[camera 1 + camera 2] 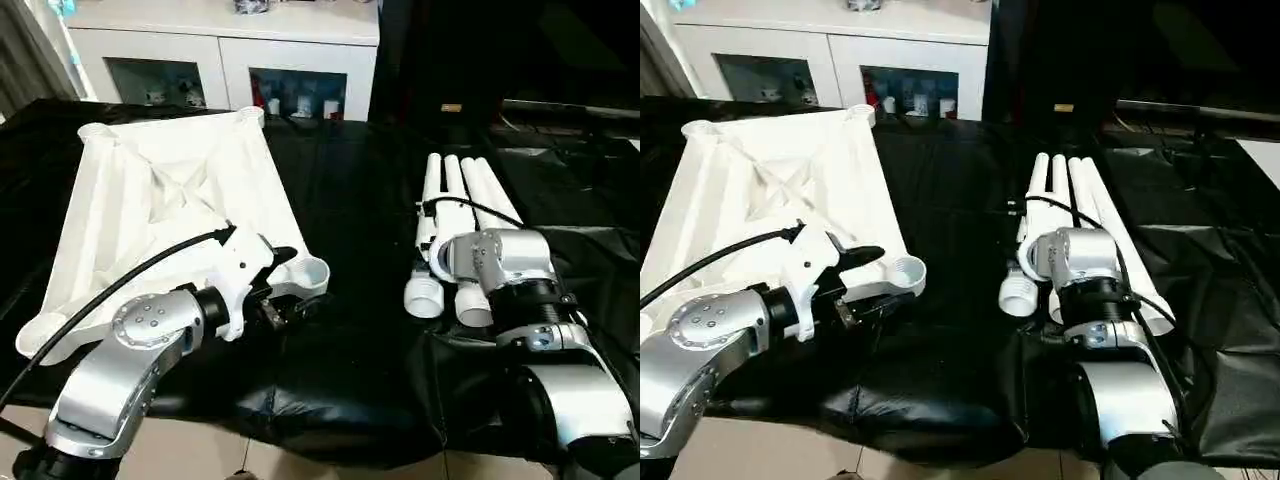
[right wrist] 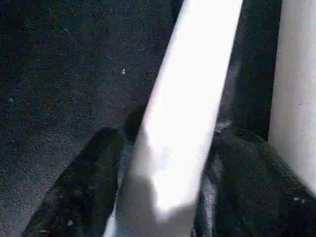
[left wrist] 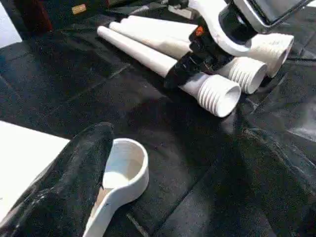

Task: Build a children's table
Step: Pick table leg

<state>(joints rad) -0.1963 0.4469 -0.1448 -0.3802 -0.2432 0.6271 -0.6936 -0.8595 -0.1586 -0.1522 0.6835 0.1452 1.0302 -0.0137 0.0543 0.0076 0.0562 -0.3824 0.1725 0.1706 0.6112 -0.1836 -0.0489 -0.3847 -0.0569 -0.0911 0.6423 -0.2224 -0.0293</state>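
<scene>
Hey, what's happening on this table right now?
A humanoid robot is building a children's table on a black-covered surface. The tabletop lies ribbed underside up; the left gripper is at its near corner socket. The right gripper straddles one of the white legs lying bundled alongside. No leg is fitted yet.

white glass-door cabinet [image 1: 220,45], black table covering [image 1: 350,200]

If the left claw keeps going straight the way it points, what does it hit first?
Probably the legs: past the tabletop's corner socket lies bare black cover, then their threaded ends, where the right claw sits. Depth is uncertain.
</scene>
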